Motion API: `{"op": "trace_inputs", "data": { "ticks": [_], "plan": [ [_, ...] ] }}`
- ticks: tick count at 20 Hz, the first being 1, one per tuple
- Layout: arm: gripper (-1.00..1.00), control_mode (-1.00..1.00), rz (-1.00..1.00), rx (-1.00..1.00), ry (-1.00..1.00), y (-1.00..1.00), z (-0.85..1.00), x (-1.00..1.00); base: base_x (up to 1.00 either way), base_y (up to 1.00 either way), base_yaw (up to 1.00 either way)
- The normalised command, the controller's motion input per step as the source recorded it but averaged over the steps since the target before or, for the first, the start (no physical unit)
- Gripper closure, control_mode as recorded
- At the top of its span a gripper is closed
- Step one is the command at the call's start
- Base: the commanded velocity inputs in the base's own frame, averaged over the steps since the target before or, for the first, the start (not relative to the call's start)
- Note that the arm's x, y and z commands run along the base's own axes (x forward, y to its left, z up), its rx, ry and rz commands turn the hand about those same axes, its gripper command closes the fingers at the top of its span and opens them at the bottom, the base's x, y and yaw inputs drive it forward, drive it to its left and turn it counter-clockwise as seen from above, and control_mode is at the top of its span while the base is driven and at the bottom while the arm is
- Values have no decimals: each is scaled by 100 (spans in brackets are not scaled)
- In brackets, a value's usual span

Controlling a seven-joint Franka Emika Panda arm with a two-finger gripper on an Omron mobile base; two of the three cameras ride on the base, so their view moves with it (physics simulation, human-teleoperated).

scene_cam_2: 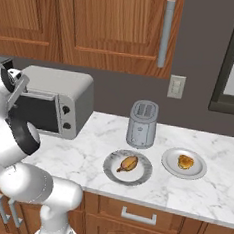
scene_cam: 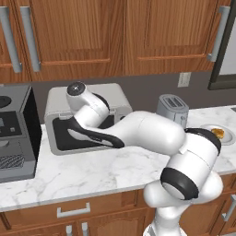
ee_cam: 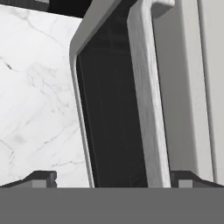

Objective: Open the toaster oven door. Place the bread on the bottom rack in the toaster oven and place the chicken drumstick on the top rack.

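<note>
The two-finger dark gripper point(ee_cam: 109, 177) stood wide, its small tips spread far apart at the bottom of the hand view, nothing between them being clamped. Between and just beyond the tips ran the pale grey bar handle point(ee_cam: 146, 96) of the toaster oven door point(ee_cam: 109, 118), a grey-framed panel with a dark glass window; whether either tip touched the bar could not be made out, as the view was so close. The door looked shut or nearly so against the large pale grey toaster oven point(scene_cam_2: 66, 92) with its rounded top and two black knobs, which sat at the back left of the white marble counter point(scene_cam_2: 86, 151), near the wall.

The white arm point(scene_cam: 138, 131) reached across the oven's front in the left base view. Left of the oven stood a dark grey coffee machine point(scene_cam: 16, 133), at the counter's left end.

Toward the counter's middle, near the back, stood a small silver two-slot toaster point(scene_cam_2: 142, 124). In front of it, near the front edge, a round grey plate point(scene_cam_2: 141, 174) carried the elongated orange-brown chicken drumstick point(scene_cam_2: 128, 163). Just right of that, a second round grey plate point(scene_cam_2: 197, 171) held the small roundish golden-yellow bread point(scene_cam_2: 186, 161). Wooden cabinets point(scene_cam_2: 97, 22) hung above.
</note>
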Motion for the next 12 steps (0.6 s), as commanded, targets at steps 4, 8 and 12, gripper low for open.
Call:
{"op": "trace_inputs", "data": {
  "ticks": [4, 8, 12],
  "plan": [
    [-100, -100, 0, 6, 6, 23, -51, -37, 0, 0, 0],
    [-100, -100, 0, 4, 0, 26, -59, -47, 0, 0, 0],
    [-100, -100, 0, 6, 0, 27, -55, -53, 0, 0, 0]
  ]
}}
